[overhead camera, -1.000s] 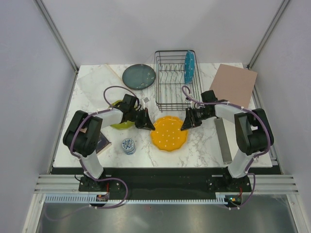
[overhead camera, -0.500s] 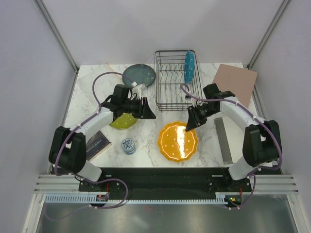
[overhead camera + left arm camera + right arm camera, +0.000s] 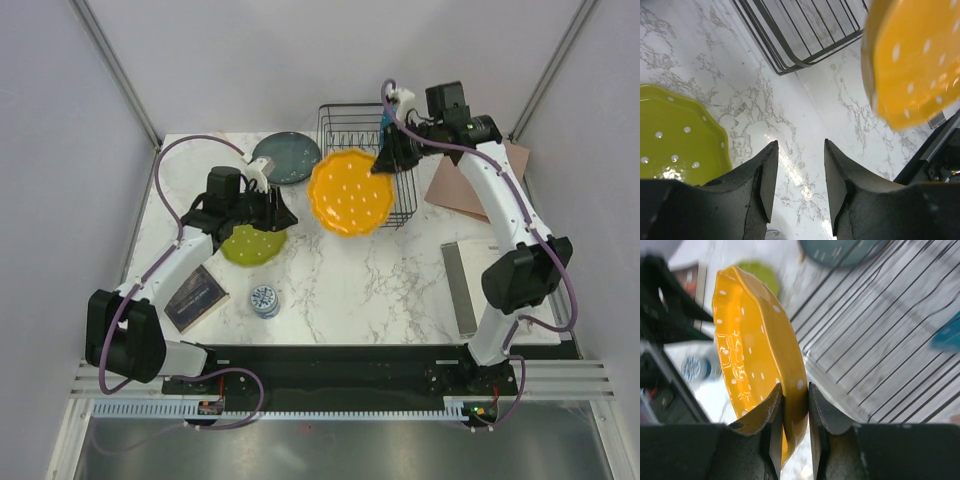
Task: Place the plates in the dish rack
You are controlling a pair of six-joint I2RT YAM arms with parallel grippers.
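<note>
My right gripper is shut on the rim of the orange dotted plate and holds it in the air, tilted, over the black wire dish rack; the plate shows between the jaws in the right wrist view. A blue plate stands in the rack's right slots. The lime-green plate lies on the table by my left gripper, which is open and empty beside it. The dark teal-grey plate lies flat left of the rack.
A small blue-white patterned tin sits near the front. A dark booklet lies at the left front. A brown board lies at the back right and a grey bar along the right side.
My right gripper has lifted the orange plate off the table and carried it back over the rack. My left arm has drawn back to the left beside the lime-green plate.
</note>
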